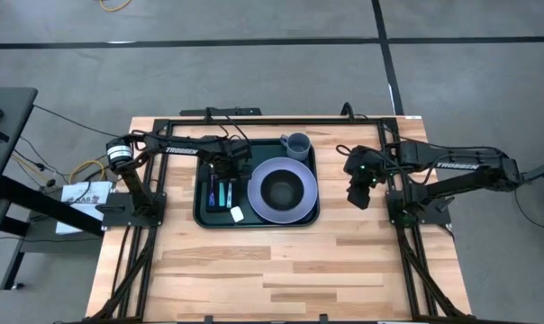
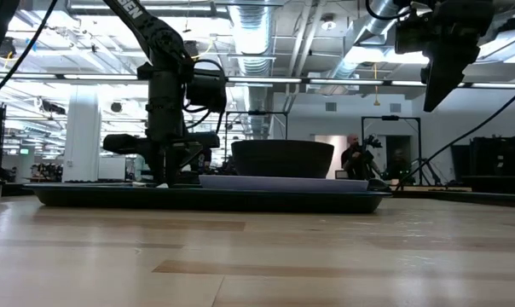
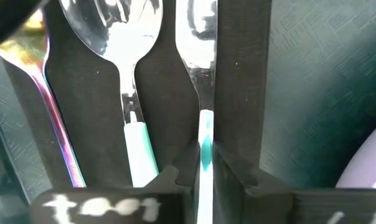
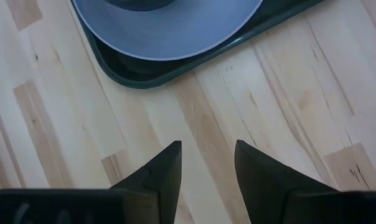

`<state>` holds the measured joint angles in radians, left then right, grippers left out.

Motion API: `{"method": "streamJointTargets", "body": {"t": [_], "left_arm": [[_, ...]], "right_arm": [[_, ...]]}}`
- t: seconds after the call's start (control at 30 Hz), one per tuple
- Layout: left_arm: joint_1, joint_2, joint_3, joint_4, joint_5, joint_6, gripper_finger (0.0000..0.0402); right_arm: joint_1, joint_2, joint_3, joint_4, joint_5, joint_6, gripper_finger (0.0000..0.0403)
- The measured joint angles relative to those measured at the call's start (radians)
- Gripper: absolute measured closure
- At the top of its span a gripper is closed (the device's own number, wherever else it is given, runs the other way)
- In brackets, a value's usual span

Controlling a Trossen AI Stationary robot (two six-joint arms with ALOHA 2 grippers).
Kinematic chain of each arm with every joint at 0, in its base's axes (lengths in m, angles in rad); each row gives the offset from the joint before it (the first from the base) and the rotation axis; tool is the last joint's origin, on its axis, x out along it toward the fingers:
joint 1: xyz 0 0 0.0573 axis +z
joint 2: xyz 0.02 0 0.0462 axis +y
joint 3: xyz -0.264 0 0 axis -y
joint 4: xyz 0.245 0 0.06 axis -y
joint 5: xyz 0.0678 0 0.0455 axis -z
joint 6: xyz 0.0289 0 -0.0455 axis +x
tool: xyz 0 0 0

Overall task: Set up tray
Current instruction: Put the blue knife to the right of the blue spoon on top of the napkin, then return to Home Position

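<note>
On the wooden tabletop [image 1: 281, 261] we see the dark green tray [image 1: 202, 214] lying flat near the far middle. Inside it, a lavender plate [image 1: 294, 209] fills the 3 o'clock half and carries a dark bowl [image 1: 283, 189]; a grey mug [image 1: 296, 145] stands at about 1 o'clock of the plate, in the tray's far corner. On the tray's 9 o'clock half a black napkin [image 3: 169, 93] holds a spoon [image 3: 122, 37] and a knife [image 3: 197, 37], both with teal handles, and a fork with a purple handle. We find the left end effector [image 1: 225, 173] lowered over this cutlery, its fingers [image 3: 231, 180] narrowed around the knife's handle. The right end effector [image 4: 206, 165] hangs above bare wood at 3 o'clock of the tray, apart from it, its fingers slightly parted and empty.
</note>
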<state>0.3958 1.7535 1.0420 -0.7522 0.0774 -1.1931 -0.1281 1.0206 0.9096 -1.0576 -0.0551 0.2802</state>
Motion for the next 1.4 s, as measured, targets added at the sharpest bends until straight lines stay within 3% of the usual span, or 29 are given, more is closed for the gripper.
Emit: {"method": "streamJointTargets", "body": {"t": [0.3, 0.67, 0.8, 1.07, 1.2, 1.4], "left_arm": [[0.000, 0.000, 0.000, 0.003, 0.014, -0.019, 0.0325], [0.000, 0.000, 0.082, -0.001, -0.042, 0.014, 0.0311], [0.000, 0.000, 0.160, -0.020, -0.073, 0.063, 0.0310], [-0.005, -0.001, 0.297, -0.167, -0.117, 0.085, 0.0310], [-0.026, -0.001, 0.388, -0.248, -0.182, 0.093, 0.0310], [-0.058, -0.002, 0.518, -0.268, -0.285, 0.155, 0.0310]], "right_arm": [[-0.005, 0.000, 0.000, 0.000, 0.000, -0.024, 0.0265], [0.014, -0.028, 0.000, 0.066, 0.000, -0.137, 0.0265], [0.034, -0.118, -0.024, 0.190, -0.004, -0.175, 0.0265], [0.043, -0.409, -0.296, 0.554, -0.158, -0.141, 0.0265], [0.041, -0.561, -0.394, 0.704, -0.156, -0.105, 0.0265], [0.041, -0.733, -0.498, 0.787, -0.131, -0.078, 0.0265]]}}
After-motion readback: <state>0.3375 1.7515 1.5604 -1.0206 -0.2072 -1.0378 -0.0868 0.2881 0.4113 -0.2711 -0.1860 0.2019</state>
